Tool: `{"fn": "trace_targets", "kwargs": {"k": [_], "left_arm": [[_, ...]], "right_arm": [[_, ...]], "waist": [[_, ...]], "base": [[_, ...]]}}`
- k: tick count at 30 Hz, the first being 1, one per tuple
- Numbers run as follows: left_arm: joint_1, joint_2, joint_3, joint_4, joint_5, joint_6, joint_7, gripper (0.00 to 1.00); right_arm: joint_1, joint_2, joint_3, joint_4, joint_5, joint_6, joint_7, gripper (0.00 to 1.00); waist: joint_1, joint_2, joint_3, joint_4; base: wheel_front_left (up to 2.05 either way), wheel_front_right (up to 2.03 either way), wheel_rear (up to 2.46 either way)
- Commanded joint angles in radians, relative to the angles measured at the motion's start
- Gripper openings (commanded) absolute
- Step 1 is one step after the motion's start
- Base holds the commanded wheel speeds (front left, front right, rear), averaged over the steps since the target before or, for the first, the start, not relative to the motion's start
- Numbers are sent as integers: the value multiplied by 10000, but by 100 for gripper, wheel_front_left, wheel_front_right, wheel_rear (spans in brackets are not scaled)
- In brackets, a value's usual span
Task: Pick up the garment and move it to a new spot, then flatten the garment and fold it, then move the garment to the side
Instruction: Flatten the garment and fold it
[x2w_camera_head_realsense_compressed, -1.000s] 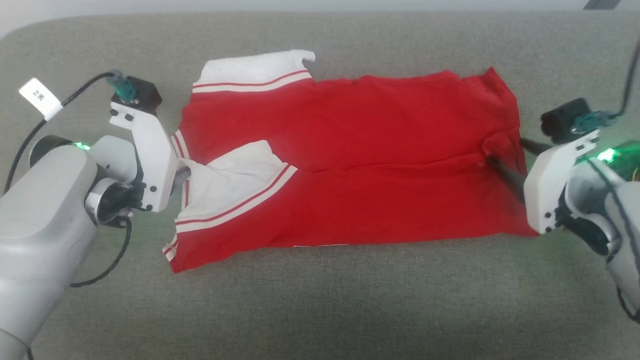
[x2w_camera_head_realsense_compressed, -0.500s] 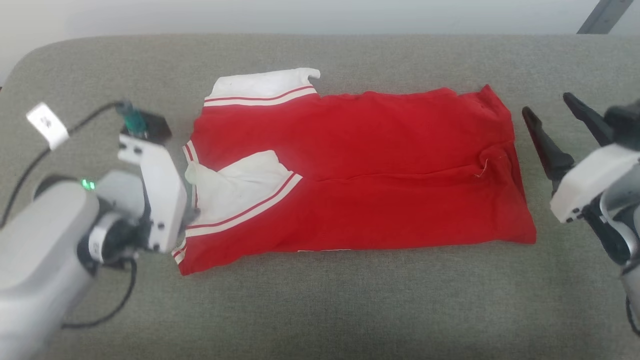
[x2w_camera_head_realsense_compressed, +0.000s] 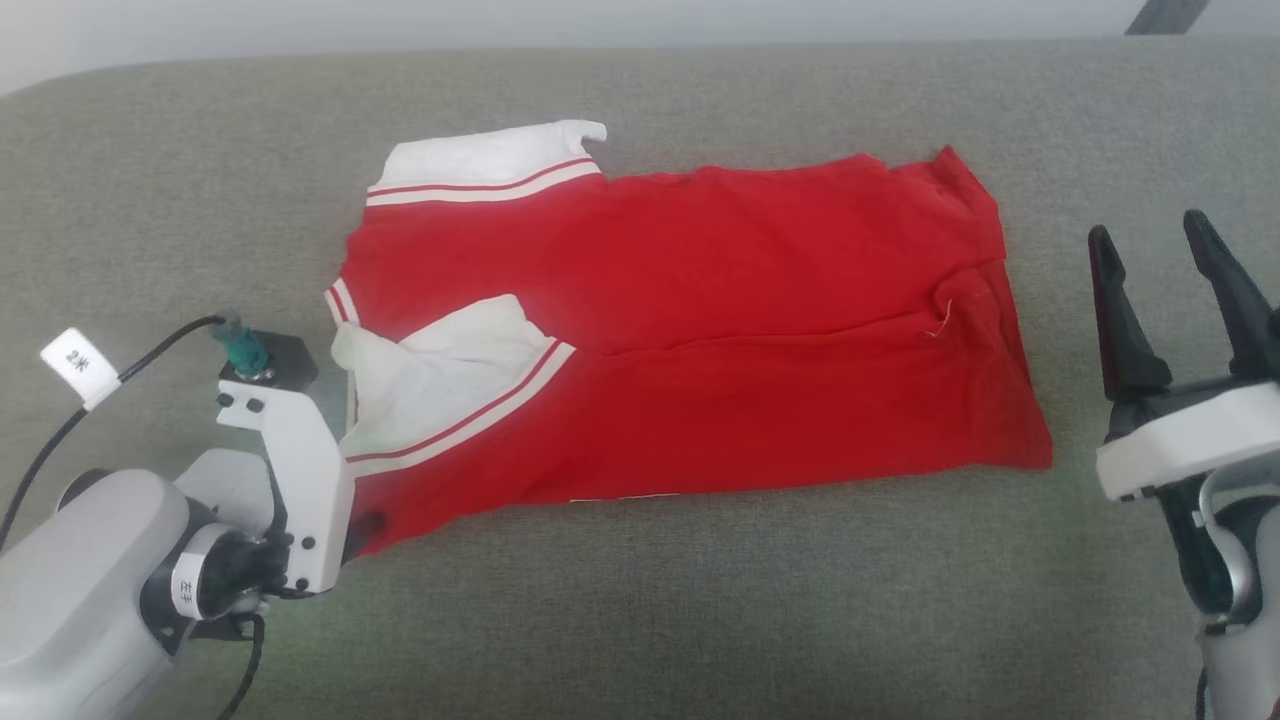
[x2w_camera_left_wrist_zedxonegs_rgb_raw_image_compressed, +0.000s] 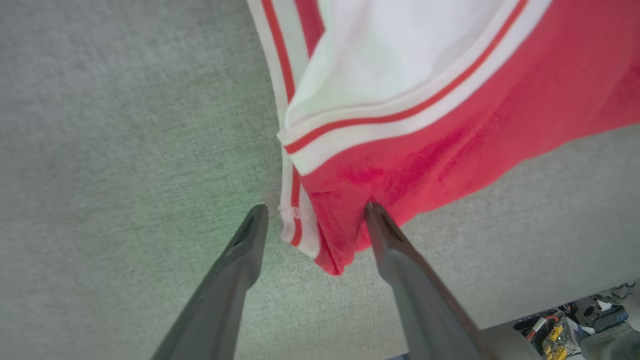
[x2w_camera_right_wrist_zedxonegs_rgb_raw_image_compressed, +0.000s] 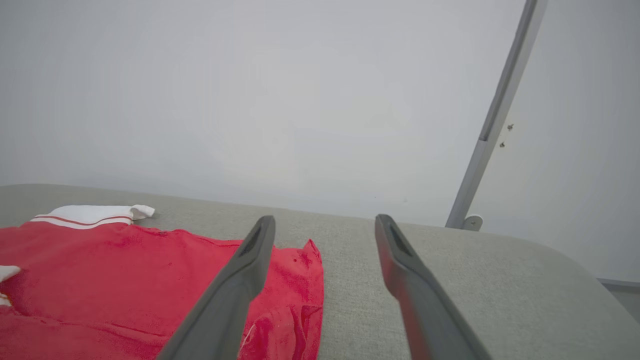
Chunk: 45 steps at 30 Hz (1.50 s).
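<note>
The garment (x2w_camera_head_realsense_compressed: 690, 330), red with white striped-trim sleeves, lies folded lengthwise on the grey cushioned surface (x2w_camera_head_realsense_compressed: 640, 620). One white sleeve (x2w_camera_head_realsense_compressed: 440, 375) rests on top near its left end. In the left wrist view my left gripper (x2w_camera_left_wrist_zedxonegs_rgb_raw_image_compressed: 315, 212) is open, its two fingers straddling the garment's near-left corner (x2w_camera_left_wrist_zedxonegs_rgb_raw_image_compressed: 320, 240), and the right fingertip (x2w_camera_left_wrist_zedxonegs_rgb_raw_image_compressed: 372, 212) touches the red cloth. In the head view the white wrist mount (x2w_camera_head_realsense_compressed: 295, 480) hides those fingers. My right gripper (x2w_camera_head_realsense_compressed: 1148, 230) stands open beside the garment's right edge, fingers pointing away from me, holding nothing. The right wrist view shows the garment at the lower left.
A pale wall (x2w_camera_right_wrist_zedxonegs_rgb_raw_image_compressed: 300, 100) rises behind the cushioned surface, with a slanted metal pole (x2w_camera_right_wrist_zedxonegs_rgb_raw_image_compressed: 495, 120) at the back right. The surface's near edge (x2w_camera_left_wrist_zedxonegs_rgb_raw_image_compressed: 550, 320) shows in the left wrist view, with clutter below it. A black cable (x2w_camera_head_realsense_compressed: 60, 440) trails from my left arm.
My right gripper has pulled off the garment's right edge and now stands clear beside it. My left gripper has moved from the sleeve area toward me to the near-left corner. The camera has shifted.
</note>
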Motion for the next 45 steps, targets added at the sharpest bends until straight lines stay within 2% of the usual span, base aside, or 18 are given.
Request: {"fn": "trace_targets", "kwargs": {"k": [1,10,11,12,13,19,26,31,40,41,42,43,45], "left_arm": [[119,-50,26,69,-23,-41,-65,100],[250,-623,-226,1530,-33,-443,-479,100],[272,-707,-253,1659,-88,-502,-444,58],[286,-792,-285,1739,-130,-581,-432,23],[290,-879,-295,1815,-201,-650,-437,0],[266,-1083,-461,1984,-142,-979,-496,0],[180,-1398,-613,2050,-62,-1189,-612,0],[118,-1592,-716,2100,-17,-1274,-658,0],[30,-1804,-826,2199,22,-1429,-739,0],[40,-1814,-830,2216,5,-1423,-741,0],[40,-1814,-830,2216,5,-1423,-741,0],[52,-1823,-836,2232,-10,-1446,-742,0],[77,-1821,-842,2267,-19,-1460,-741,0]], "right_arm": [[121,58,-33,-56,-72,-18,52,100],[933,370,-162,-635,-102,-17,426,100],[1042,380,-150,-678,-103,-18,559,100],[1136,397,-96,-732,0,-18,725,100],[1228,401,-72,-778,87,-18,940,100],[1554,68,303,-674,1168,-15,2839,100],[1424,-336,555,-194,1636,-17,4834,100],[1165,-550,557,264,1630,-15,5969,100],[519,-688,962,1299,1772,-11,7348,100],[473,-723,1066,1404,1767,-11,7536,44],[473,-723,1066,1404,1767,-11,7536,44],[457,-757,1144,1499,1782,-11,7718,0],[467,-851,1339,1656,1812,-11,8135,0]], "waist": [[0,-1,53,-51],[0,-1,329,-257],[0,-1,344,-265],[0,-1,360,-266],[0,-1,374,-262],[0,-1,382,-158],[0,-1,341,98],[0,-1,346,313],[0,-1,325,619],[0,-1,312,644],[0,-1,312,644],[0,-1,297,669],[0,-1,257,710]], "base": [[0,0,0],[0,0,0],[0,0,0],[0,0,0],[0,0,0],[0,0,0],[0,0,0],[0,0,0],[0,0,0],[0,0,0],[0,0,0],[0,0,0],[0,0,0]]}}
